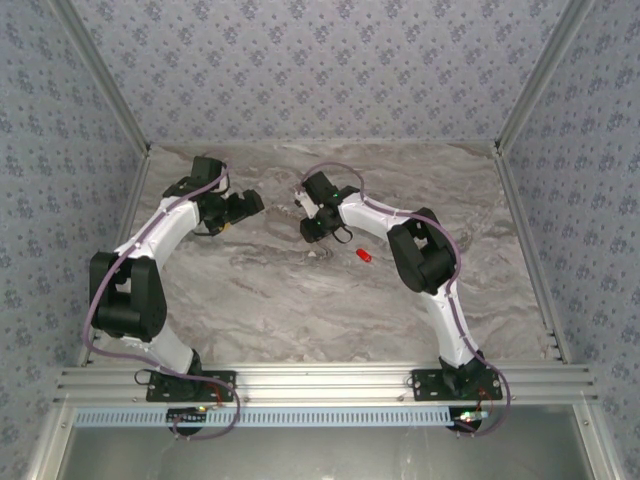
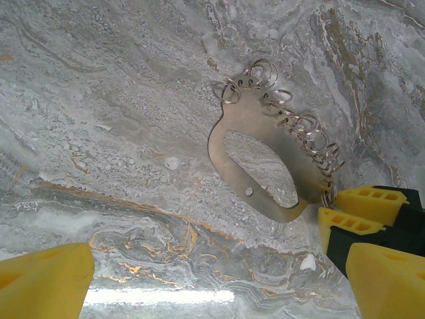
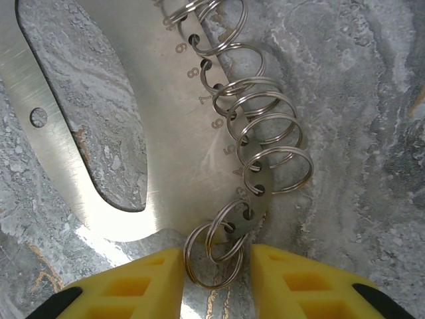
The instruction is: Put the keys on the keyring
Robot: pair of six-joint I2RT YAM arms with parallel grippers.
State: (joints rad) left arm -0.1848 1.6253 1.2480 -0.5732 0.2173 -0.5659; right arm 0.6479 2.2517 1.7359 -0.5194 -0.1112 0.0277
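The keyring (image 2: 259, 116) is a flat grey metal loop lying on the marble, with several split rings along one numbered edge (image 3: 179, 119). My right gripper (image 3: 216, 256) stands at its end, the yellow fingers (image 3: 143, 282) narrowed either side of the endmost split ring (image 3: 213, 286). The left pad touches that ring and a sliver of gap shows at the right pad. In the left wrist view the right gripper (image 2: 339, 209) meets the loop's lower end. My left gripper (image 2: 219, 279) hangs wide open a little short of the loop, holding nothing. The red key (image 1: 364, 256) lies on the table beside the right arm.
The marble table (image 1: 300, 300) is walled by patterned panels with metal corner posts (image 1: 105, 85). Both grippers (image 1: 250, 203) (image 1: 308, 228) sit close together at the back middle. An aluminium rail (image 1: 320, 380) runs along the near edge by the arm bases.
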